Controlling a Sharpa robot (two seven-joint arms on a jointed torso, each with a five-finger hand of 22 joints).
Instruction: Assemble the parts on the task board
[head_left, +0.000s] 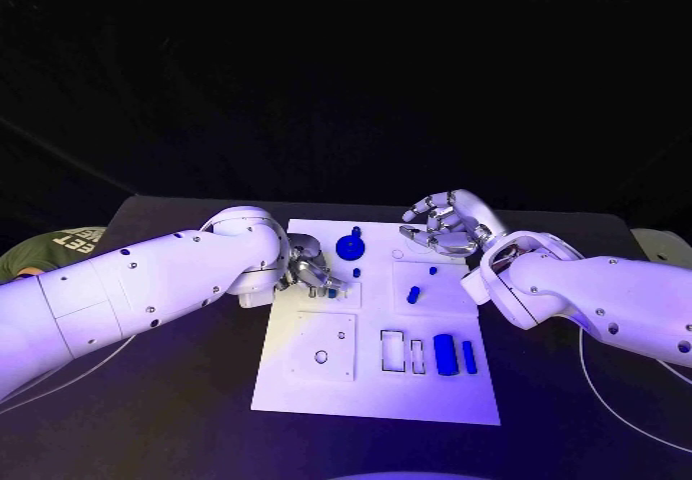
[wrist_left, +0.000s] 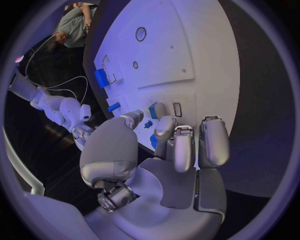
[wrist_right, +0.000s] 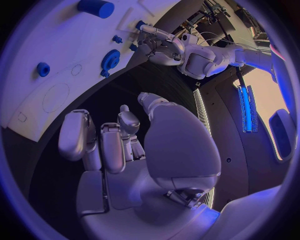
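1. Parts lay scattered over the white task board (head_left: 378, 395) in the head view, mid-table: a blue gear (head_left: 351, 245) near the far edge, a small blue peg (head_left: 413, 295) in the middle, and two blue blocks (head_left: 456, 355) side by side toward the near right. And the left arm swept in low, its left hand (head_left: 309, 272) down at the board's left edge, fingers bunched together. Whether they pinched anything was hard to make out from up there. The right hand (head_left: 449, 225) hovered over the far right corner of the board, fingers curled loosely and apart, nothing in them.

2. Left wrist view, and there the left hand (wrist_left: 164, 160) rose with fingers curled in close above the board (wrist_left: 200, 45). A small blue piece (wrist_left: 153, 111) showed just past the fingertips, another speck of blue half hidden behind them; I couldn't tell if it was gripped or merely beside them. A blue block (wrist_left: 101, 78) sat further off.

3. Right wrist view: the right hand (wrist_right: 125, 145) hung off the board (wrist_right: 37, 45), fingers bent, spread, holding nothing. Beyond, the gear (wrist_right: 111, 59) stood near the left hand (wrist_right: 156, 45), and a blue cylinder (wrist_right: 95, 7) was cut off at the rim.
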